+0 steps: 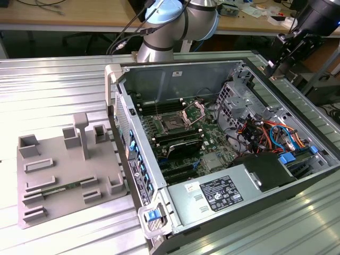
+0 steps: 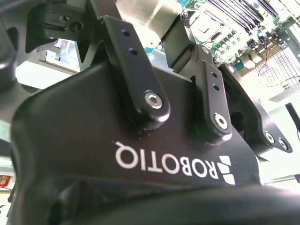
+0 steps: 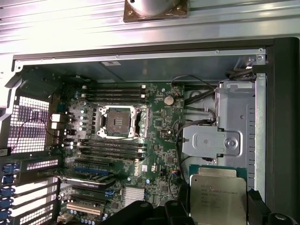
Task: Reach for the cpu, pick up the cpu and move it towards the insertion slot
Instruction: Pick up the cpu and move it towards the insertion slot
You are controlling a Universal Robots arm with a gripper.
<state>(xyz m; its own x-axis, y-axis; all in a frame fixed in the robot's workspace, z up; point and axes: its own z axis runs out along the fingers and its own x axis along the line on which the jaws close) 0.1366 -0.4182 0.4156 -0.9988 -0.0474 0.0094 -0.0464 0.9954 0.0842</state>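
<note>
First wrist view looks down into the open computer case [image 3: 269, 117], its green motherboard [image 3: 157, 140] lying flat inside. Near the board's middle sits the insertion slot [image 3: 116, 122], a dark square socket with its shiny bracket swung open. Well apart from it, the cpu [image 3: 218, 199] shows its silvery top, held between the dark fingers [image 3: 260, 206] of the tool [image 3: 213, 213], which is closed against the chip's edges above the case.
</note>
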